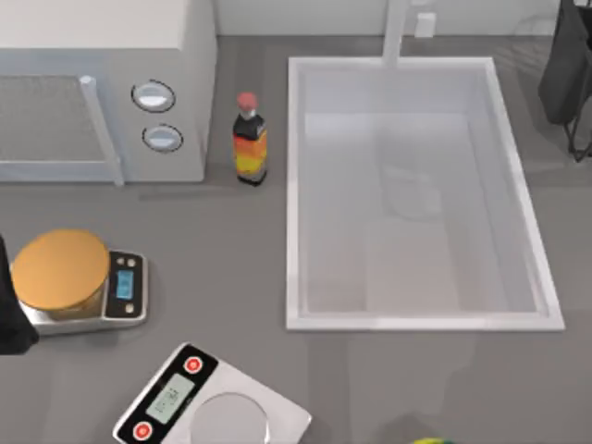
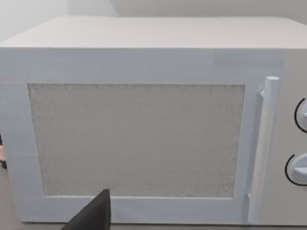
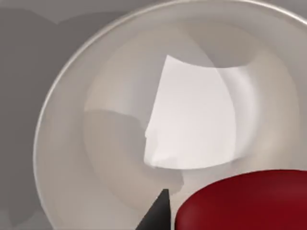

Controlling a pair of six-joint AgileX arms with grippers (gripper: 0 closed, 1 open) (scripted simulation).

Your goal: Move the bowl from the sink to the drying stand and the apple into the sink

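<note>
At the worktop's (image 1: pixel 231 268) far left edge sits my left arm (image 1: pixel 9 319). Its gripper (image 2: pixel 93 215) faces the speckled door of the big white box-shaped microwave (image 2: pixel 144 139) at the far left; whether it is open or closed I cannot tell. Just right of that arm, a flat orange disc (image 1: pixel 60 268) lies on a small silver scale (image 1: pixel 125 296). Nearer, a second silver scale (image 1: pixel 213 407) with red buttons lies tilted. A dark bottle with a red cap and an orange label (image 1: pixel 249 141) stands upright between the microwave and the large white rectangular sink (image 1: pixel 296 185), which takes up the right half. A yellow-green thing (image 1: pixel 427 441) peeks in at the near edge. My right arm (image 1: pixel 566 74) is out of the top view. Its gripper (image 3: pixel 158 213) hangs over a pale glossy round dish (image 3: pixel 72 120), with the dark red rounded apple (image 3: pixel 240 201) just beside it; I cannot tell its opening, nor whether it has hold of the apple.
</note>
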